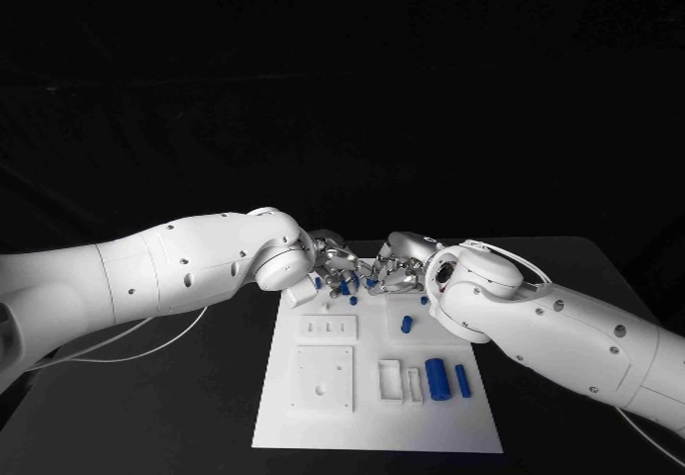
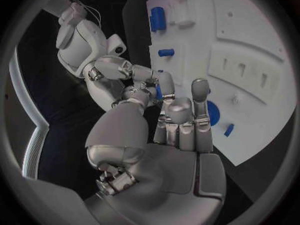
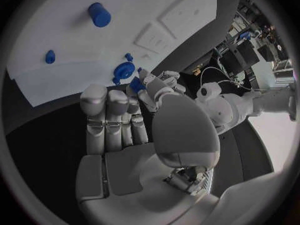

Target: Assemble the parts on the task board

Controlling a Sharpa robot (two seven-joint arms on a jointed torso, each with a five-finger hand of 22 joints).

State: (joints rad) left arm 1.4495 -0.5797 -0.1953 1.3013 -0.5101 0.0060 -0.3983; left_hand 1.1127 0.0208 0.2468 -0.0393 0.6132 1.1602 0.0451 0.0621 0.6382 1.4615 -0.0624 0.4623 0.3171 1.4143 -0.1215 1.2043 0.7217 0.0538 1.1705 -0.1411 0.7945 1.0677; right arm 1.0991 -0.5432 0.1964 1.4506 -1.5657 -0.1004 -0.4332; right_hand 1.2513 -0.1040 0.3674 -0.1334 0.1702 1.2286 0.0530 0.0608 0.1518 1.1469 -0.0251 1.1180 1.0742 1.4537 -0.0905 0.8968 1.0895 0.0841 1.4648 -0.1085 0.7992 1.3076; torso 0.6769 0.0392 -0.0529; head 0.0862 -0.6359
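The white task board (image 1: 357,426) lies lengthwise on the black table. My left hand (image 1: 332,259) and right hand (image 1: 404,255) meet fingertip to fingertip over its far end. A small blue part (image 2: 159,91) (image 3: 137,85) sits pinched where the fingertips of both hands come together. My left hand (image 2: 181,120) has its fingers curled in, and so does my right hand (image 3: 119,120). A blue gear (image 2: 213,113) (image 3: 123,71) sits on the board just beyond the fingers. Small blue pegs (image 1: 344,287) stand on the board below the hands.
Nearer me on the board lie a short blue piece (image 1: 407,323), a thick blue cylinder (image 1: 437,379) and a thin one (image 1: 462,380). White raised plates (image 1: 324,376) and slots (image 1: 390,381) take up the board's left and middle. A white cable (image 1: 143,341) trails under my left arm.
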